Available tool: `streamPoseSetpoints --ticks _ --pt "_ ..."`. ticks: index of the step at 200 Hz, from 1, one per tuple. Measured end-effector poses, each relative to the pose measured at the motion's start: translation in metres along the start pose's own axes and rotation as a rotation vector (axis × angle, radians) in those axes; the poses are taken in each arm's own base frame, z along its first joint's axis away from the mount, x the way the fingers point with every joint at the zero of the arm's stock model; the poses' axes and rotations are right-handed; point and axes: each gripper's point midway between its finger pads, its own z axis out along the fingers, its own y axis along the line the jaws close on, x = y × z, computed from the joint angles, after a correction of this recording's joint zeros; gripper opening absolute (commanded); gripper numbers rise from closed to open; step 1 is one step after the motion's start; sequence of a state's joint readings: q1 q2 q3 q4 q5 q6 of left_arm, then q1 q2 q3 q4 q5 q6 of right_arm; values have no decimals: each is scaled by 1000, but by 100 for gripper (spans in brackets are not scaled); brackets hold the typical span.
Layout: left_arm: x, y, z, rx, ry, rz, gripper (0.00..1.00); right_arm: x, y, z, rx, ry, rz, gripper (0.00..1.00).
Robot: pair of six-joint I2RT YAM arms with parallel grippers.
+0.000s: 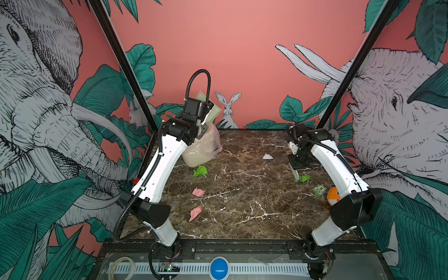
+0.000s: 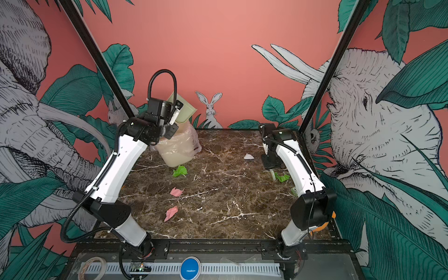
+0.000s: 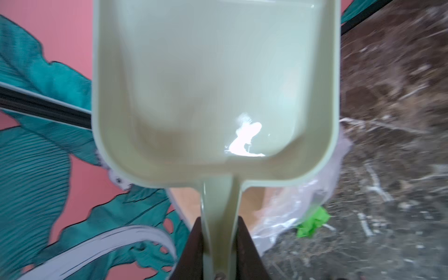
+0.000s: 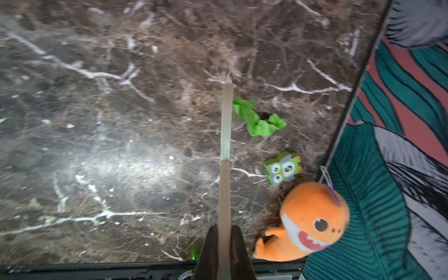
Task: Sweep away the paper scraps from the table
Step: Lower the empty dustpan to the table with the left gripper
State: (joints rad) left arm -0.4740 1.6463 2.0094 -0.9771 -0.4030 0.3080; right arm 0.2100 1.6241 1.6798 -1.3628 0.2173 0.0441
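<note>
Left gripper (image 3: 219, 229): clamped narrow on the dustpan (image 3: 213, 84) handle; pan held up over the bin (image 1: 198, 155) at the far left corner of the table (image 1: 242, 206); pan looks empty, with only glare inside
Left scraps: green scrap (image 1: 200, 171) just beside the bin's foot; two pink scraps (image 1: 198, 192) (image 1: 195, 213) nearer the front, well apart from the pan
Middle: white scrap (image 1: 267, 156) alone toward the far edge
Right gripper (image 4: 224, 242): shut tight on the brush (image 4: 225, 145), seen edge-on; tip near the table, contact unclear; second green scrap (image 4: 257, 118) just beside it
Right edge: owl block (image 4: 282, 168) and plush (image 4: 312, 220) near that scrap
Step, as judged: bring the pan down with its lip flat on the table; draw the brush low and slow toward it, away from the toys
Scraps' look: thin, crumpled, bright; likely light enough to skid or flutter under a fast stroke
</note>
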Motion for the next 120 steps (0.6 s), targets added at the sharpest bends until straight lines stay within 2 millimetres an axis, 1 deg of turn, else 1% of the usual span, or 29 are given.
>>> streamPoseSetpoints --ticks 24,34,55,69,90,104,120 --pt "0 -43 3 151 -18 -45 17 5 -37 2 93 9 63 0" --pt "0 -65 6 218 -13 -51 16 7 -52 3 125 12 86 0" --pt "-1 -108 10 331 -6 -49 17 10 -78 7 176 18 134 0" --pt "-2 -133 11 394 -1 -42 16 11 -93 10 199 23 164 0" --pt "0 -165 11 466 10 -28 16 7 -109 20 218 39 195 0" --pt "5 -181 12 503 23 -18 16 -2 -115 29 222 41 196 0" --pt "12 -194 14 532 44 -8 16 -15 -116 40 220 40 190 0"
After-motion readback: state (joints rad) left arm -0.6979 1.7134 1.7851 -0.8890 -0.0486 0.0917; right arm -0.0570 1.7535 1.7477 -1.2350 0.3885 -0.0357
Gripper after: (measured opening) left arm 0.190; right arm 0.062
